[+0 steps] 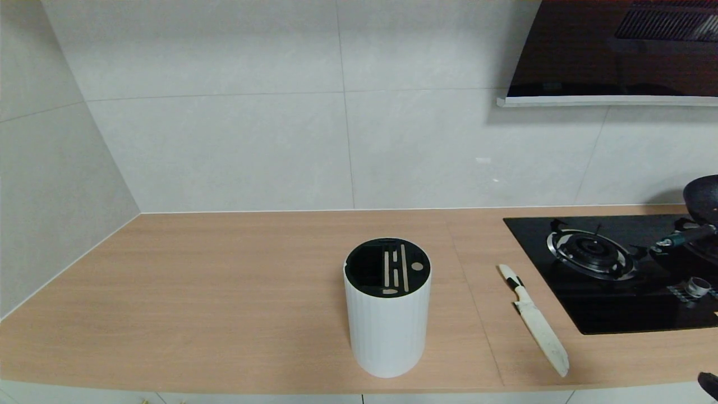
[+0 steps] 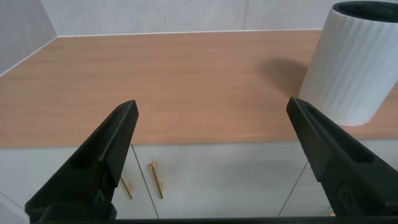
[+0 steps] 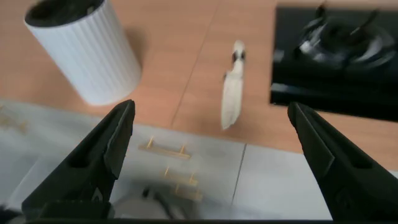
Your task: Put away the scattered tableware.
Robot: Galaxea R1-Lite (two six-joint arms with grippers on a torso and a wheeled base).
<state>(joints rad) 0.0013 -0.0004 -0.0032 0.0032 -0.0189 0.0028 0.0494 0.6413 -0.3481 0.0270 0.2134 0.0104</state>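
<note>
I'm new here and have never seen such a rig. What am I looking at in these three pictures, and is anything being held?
It is a two-armed robot. The wide picture comes from a camera on its head, looking down at a wooden countertop. On it are a white ribbed holder with a slotted black top and, to its right, a white knife lying flat, then a gas hob with a dark pan. The other two pictures come from a camera on each wrist: the dark prongs are the left gripper and the right gripper. Both are open and hold nothing.
</note>
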